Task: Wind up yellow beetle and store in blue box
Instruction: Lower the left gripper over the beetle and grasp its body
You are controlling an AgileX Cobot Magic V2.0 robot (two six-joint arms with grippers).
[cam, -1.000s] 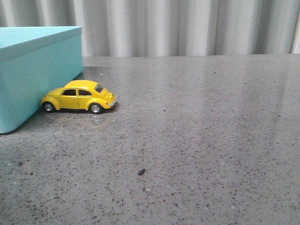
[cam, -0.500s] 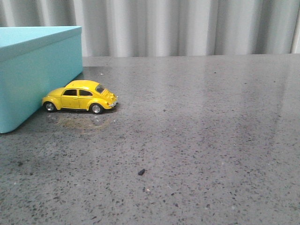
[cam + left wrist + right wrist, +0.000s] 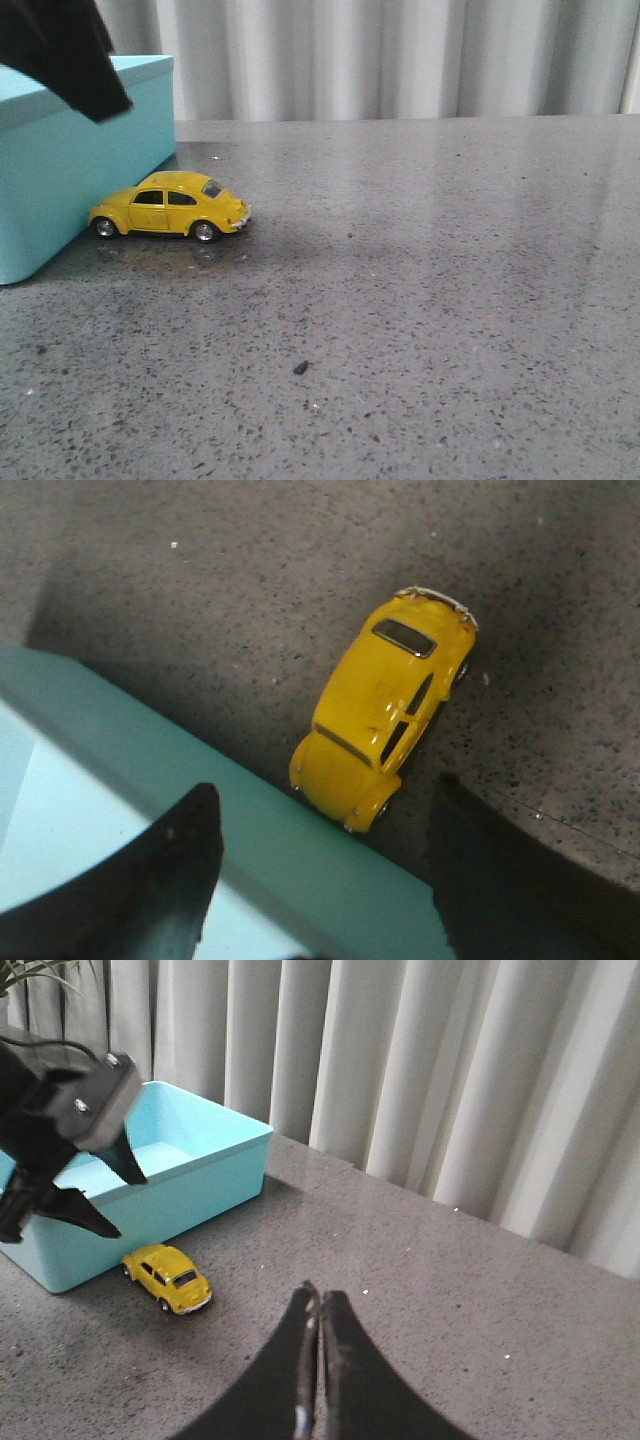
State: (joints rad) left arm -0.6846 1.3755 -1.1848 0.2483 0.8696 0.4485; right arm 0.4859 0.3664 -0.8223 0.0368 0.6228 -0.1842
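The yellow beetle (image 3: 170,205) stands on the grey table with its nose against the side wall of the blue box (image 3: 70,180), tail pointing right. It also shows in the left wrist view (image 3: 385,715) and the right wrist view (image 3: 168,1277). The box (image 3: 180,1175) is open on top and its inside looks empty. My left gripper (image 3: 130,1207) hovers open and empty over the box's near edge, above the beetle's nose (image 3: 322,790). A black part of it shows in the front view (image 3: 70,60). My right gripper (image 3: 320,1295) is shut and empty, well away to the right of the beetle.
A pale curtain (image 3: 400,60) hangs behind the table's far edge. A small dark speck (image 3: 300,367) lies on the table in front. A green plant (image 3: 30,972) shows in the corner of the right wrist view.
My left gripper has come into the front view at the top left, over the box. The beetle has stayed about where it was against the box.
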